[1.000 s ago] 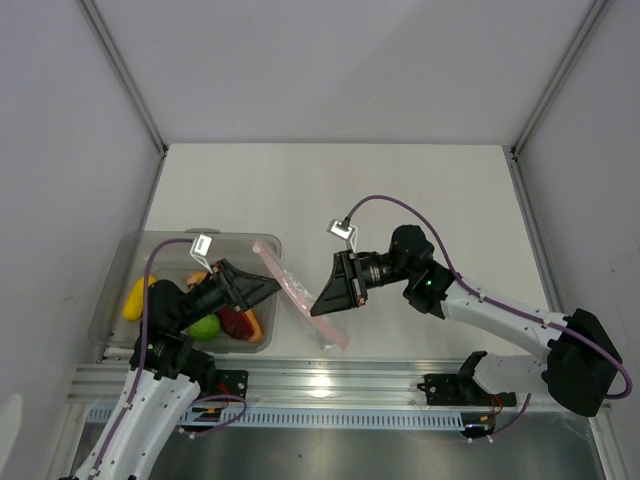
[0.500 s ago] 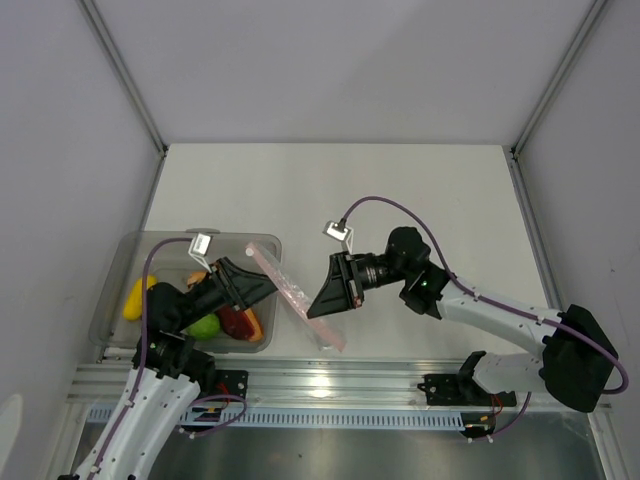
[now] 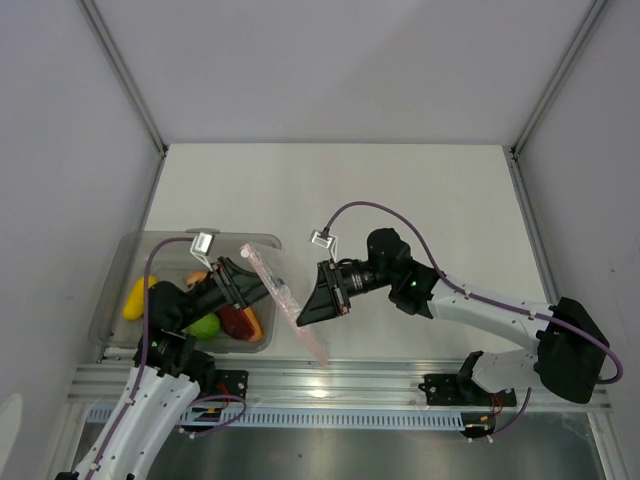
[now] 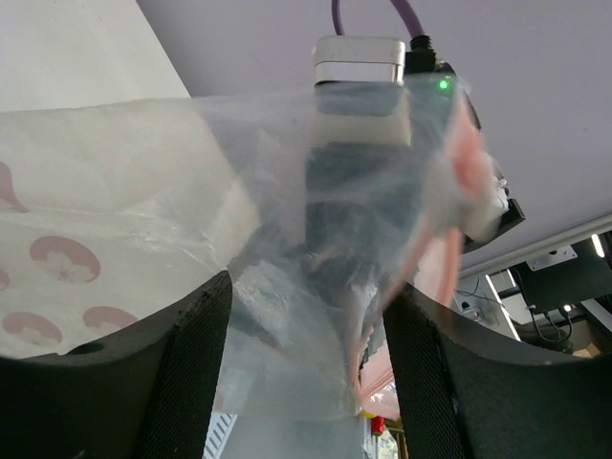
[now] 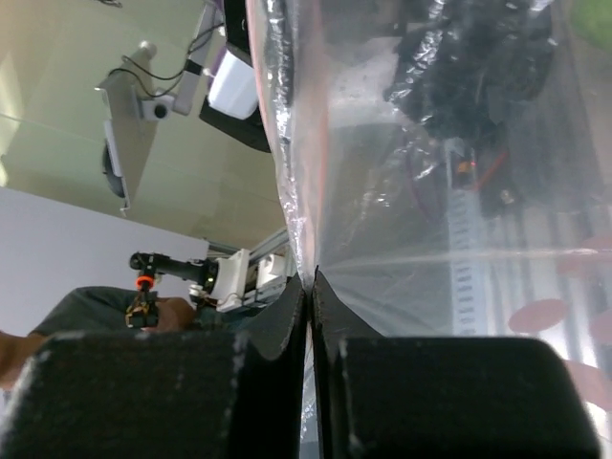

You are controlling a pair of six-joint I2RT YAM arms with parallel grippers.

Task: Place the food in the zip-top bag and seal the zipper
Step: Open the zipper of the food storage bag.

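The clear zip-top bag (image 3: 283, 296) hangs lifted and steeply tilted between the two arms, beside the bin's right wall. Its pinkish zipper (image 3: 262, 265) runs along its upper edge. My right gripper (image 3: 302, 312) is shut on the bag's edge, with the jaws pinched on the film in the right wrist view (image 5: 309, 277). My left gripper (image 3: 258, 284) is open, and the bag (image 4: 287, 191) lies between its spread fingers (image 4: 191, 363). The food lies in the bin: a yellow piece (image 3: 133, 298), a lime-green fruit (image 3: 205, 326) and a dark-red slice (image 3: 238, 322).
A grey translucent bin (image 3: 122, 262) stands at the table's near left, under my left arm. The metal rail (image 3: 330, 378) runs along the near edge. Side walls close in the table on the left and right.
My right gripper has carried the bag left and tilted it up, so it now sits between my left gripper's open fingers. The left arm has barely moved.
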